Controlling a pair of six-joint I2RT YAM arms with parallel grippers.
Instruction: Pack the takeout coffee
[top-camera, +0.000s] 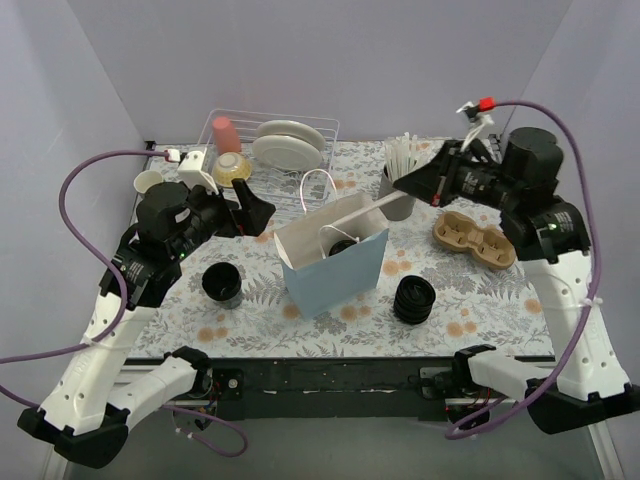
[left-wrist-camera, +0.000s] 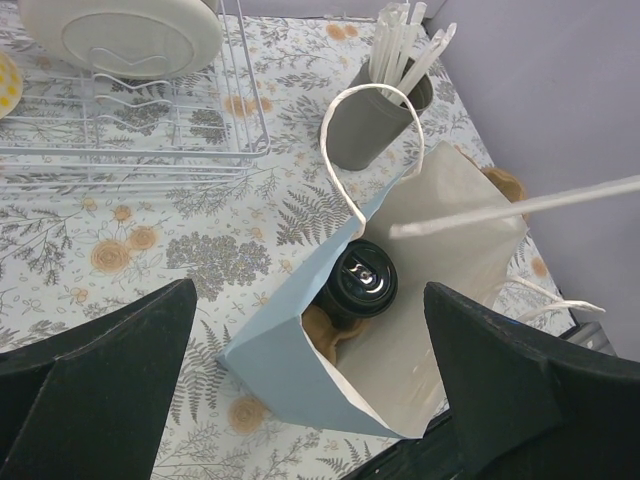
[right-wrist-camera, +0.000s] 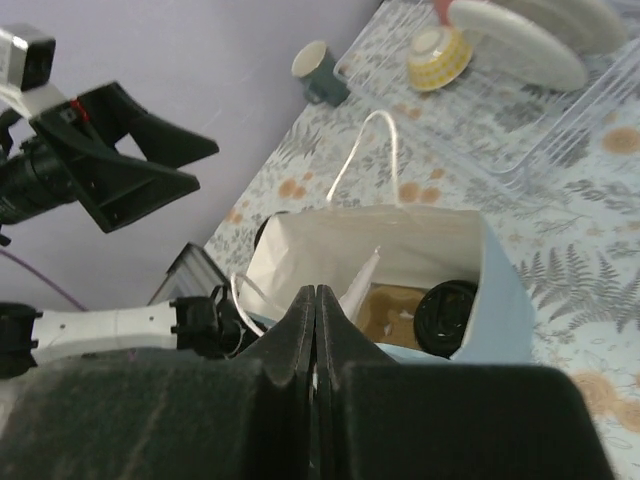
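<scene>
The takeout coffee, a black cup with a shiny-rimmed lid, stands inside the open blue paper bag on a brown cardboard carrier. It also shows in the top view as the coffee and in the right wrist view as the coffee. My left gripper hangs open above the bag's left side, its left gripper jaws wide with nothing between them. My right gripper is shut on a white paper-wrapped straw, which reaches over the bag's mouth.
A lidless black cup stands left of the bag and a ribbed stack of black lids right of it. A grey cup of straws, a spare cardboard carrier and a wire dish rack with plates stand further back.
</scene>
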